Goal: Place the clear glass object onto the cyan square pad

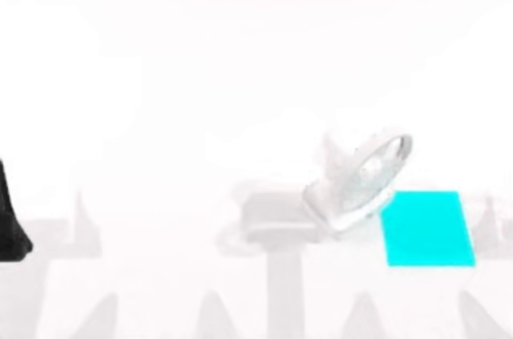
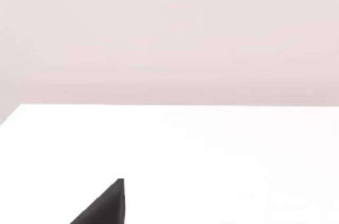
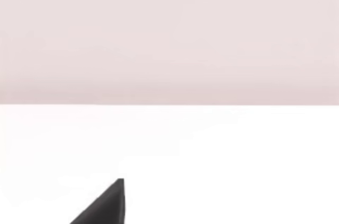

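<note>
top view first: the small clear, near-colourless glass object (image 1: 361,180) with a round oval rim lies tilted on the white table (image 1: 240,74), its rim turned up and away from the flat bright cyan square pad (image 1: 426,227). it sits just beside the pad's upper-left corner, and whether its lower edge touches that corner cannot be told. pale grey shadow shapes (image 1: 276,223) spread over the table on the side of the glass away from the pad. well apart from the pad, at the table's left edge, a dark part of the left arm (image 1: 11,223) shows. left wrist view: a dark wedge-shaped fingertip (image 2: 106,205) of the left gripper over bare white table (image 2: 212,155), with a pale pink wall (image 2: 169,33) beyond; whether that gripper is parted or closed cannot be told. right wrist view: a like dark fingertip (image 3: 106,205) of the right gripper, and its state cannot be told either.
</note>
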You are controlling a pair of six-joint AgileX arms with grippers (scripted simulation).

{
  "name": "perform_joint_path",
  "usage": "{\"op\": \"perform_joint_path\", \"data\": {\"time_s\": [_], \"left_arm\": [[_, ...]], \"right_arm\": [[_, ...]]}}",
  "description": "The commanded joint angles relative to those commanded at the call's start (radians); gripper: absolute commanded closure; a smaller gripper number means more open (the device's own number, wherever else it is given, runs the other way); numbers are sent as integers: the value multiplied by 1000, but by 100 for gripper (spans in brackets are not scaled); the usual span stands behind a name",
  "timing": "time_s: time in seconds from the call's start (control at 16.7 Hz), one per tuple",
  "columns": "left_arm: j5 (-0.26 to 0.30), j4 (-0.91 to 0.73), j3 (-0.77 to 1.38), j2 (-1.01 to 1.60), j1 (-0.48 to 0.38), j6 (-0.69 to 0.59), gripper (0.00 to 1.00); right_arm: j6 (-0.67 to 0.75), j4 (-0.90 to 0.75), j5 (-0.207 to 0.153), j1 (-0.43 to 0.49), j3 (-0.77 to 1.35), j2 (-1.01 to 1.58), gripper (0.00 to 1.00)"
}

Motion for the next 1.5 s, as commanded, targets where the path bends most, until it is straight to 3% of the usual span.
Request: {"op": "perform_joint_path", "data": {"time_s": [0.24, 0.48, 1.26, 1.5], "left_arm": [[0, 0, 0, 0, 0, 0, 0], [0, 0, 0, 0, 0, 0, 0], [0, 0, 0, 0, 0, 0, 0], [0, 0, 0, 0, 0, 0, 0]], "right_arm": [[28, -30, -1, 14, 29, 31, 0], [192, -208, 1, 82, 212, 220, 0], [1126, -1115, 13, 443, 1483, 1506, 0], [1352, -1347, 17, 532, 1774, 1820, 0]]}}
